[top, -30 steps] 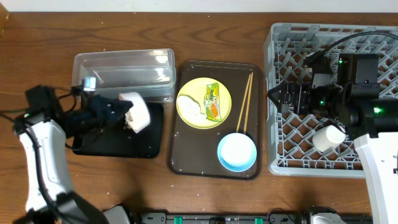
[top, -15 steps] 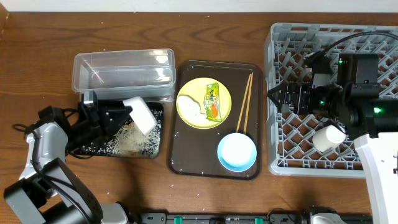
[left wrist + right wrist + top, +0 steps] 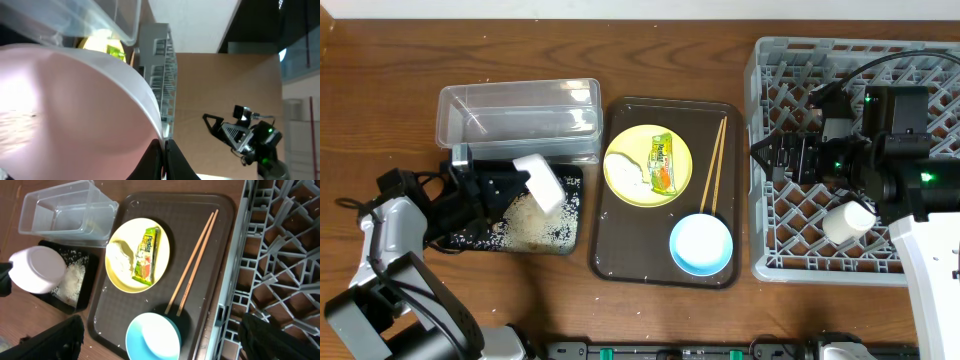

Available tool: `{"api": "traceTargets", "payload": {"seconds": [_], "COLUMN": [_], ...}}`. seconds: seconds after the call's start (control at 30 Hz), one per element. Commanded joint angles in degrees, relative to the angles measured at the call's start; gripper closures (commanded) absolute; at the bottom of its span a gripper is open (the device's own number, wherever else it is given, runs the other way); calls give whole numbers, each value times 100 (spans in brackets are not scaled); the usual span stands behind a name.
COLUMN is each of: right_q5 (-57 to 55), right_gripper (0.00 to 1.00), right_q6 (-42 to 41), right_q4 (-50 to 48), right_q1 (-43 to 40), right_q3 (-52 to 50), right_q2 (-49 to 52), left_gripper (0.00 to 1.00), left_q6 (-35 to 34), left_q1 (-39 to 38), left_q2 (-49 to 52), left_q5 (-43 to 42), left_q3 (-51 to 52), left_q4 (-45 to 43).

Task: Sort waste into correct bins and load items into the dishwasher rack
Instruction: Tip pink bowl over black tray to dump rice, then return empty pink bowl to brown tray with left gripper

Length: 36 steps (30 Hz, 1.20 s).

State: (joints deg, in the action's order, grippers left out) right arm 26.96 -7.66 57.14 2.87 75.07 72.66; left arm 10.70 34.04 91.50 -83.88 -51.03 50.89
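The rice scraps (image 3: 532, 222) now lie scattered in the black tray (image 3: 510, 249) near the tabletop's left edge, which was nearly bare a second ago. The left claw (image 3: 510, 183) stays clenched on one white bowl (image 3: 542, 180) above it. The right claw (image 3: 765, 152) hangs released over the rack (image 3: 790, 268). One blue bowl (image 3: 701, 243), one plate (image 3: 632, 140), one cup (image 3: 848, 220), two chopsticks (image 3: 713, 170).

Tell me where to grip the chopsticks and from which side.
Take the chopsticks together at their upper half, straight down from above, closing across both sticks. They lie flat and nearly parallel on the brown tray. Their lower ends sit close to the light-blue bowl, while the upper half has bare tray either side.
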Motion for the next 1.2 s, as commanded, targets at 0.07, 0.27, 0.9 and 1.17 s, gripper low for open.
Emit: {"api": "traceTargets", "payload": {"seconds": [0.07, 0.27, 0.9, 1.17], "right_q5": [-20, -20, -20, -37], "right_gripper": [2, 2, 2, 1], "right_q6": [-44, -44, -39, 2], "right_q4": [-13, -9, 31, -4], "right_q1": [-44, -44, -44, -44], "right_q3": [101, 101, 101, 101], "right_q2": [-66, -66, -66, -66], "left_gripper": [94, 94, 94, 94], "left_q6": [485, 579, -118, -730], "left_q1": [-15, -63, -310, -1707], "left_q2": [63, 83, -140, -1056], "left_q5": [-72, 168, 1080, 2203], "left_q3": [2, 2, -140, -140], "left_q4": [162, 313, 507, 1008]}}
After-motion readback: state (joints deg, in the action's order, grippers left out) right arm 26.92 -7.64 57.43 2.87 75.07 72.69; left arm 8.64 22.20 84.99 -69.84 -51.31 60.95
